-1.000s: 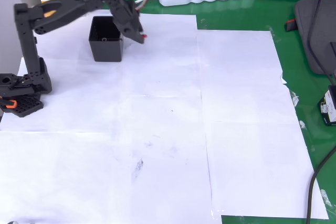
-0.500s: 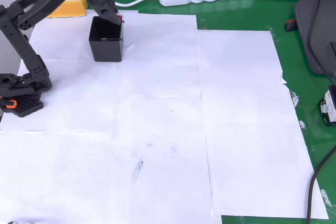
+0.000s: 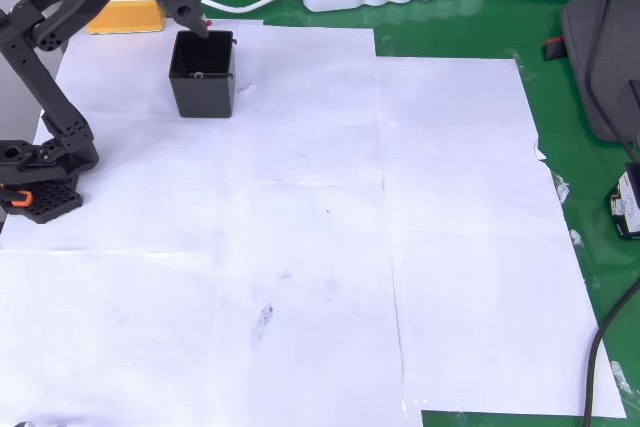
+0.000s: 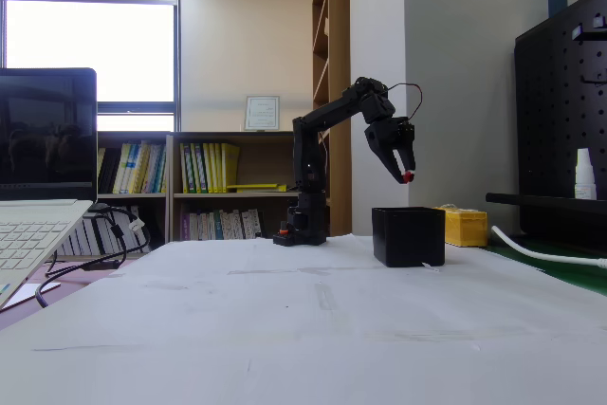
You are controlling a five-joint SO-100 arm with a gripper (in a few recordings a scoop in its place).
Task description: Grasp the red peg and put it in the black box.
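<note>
Red peg (image 4: 408,177), tiny, light, likely slippery plastic, sits pinched at the closed hand (image 4: 406,174) tips above the box (image 4: 408,236).

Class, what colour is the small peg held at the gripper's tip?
Red; the peg shows best in the fixed view.

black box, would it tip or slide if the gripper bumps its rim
The black box looks like light hollow plastic on smooth paper, so it would probably slide. Its tall walls may let a rim hit from the gripper tip it.
</note>
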